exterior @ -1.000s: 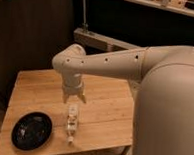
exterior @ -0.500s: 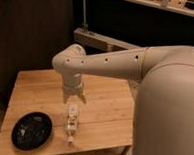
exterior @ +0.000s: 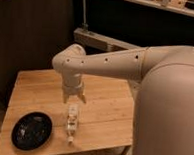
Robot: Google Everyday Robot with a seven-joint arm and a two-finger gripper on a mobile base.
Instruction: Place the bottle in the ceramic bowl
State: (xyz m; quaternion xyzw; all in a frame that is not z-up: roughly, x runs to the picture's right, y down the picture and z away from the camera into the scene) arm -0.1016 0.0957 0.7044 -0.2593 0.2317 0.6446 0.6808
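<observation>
The bottle [exterior: 72,121], small and whitish with a tan band, rests on the wooden table [exterior: 108,108], its length running toward the front edge. My gripper [exterior: 74,99] hangs just behind and above the bottle's far end, pointing down, open, its fingers [exterior: 66,97] spread with nothing between them. The ceramic bowl [exterior: 31,130], shallow, glossy and black, sits at the table's front left corner, a short way left of the bottle. Nothing lies in the bowl.
My large white arm [exterior: 121,66] reaches in from the right and leaves most of the table's right side in view. A dark wall and a grey metal shelf frame [exterior: 100,40] stand behind the table. The table's front edge lies just beyond the bottle.
</observation>
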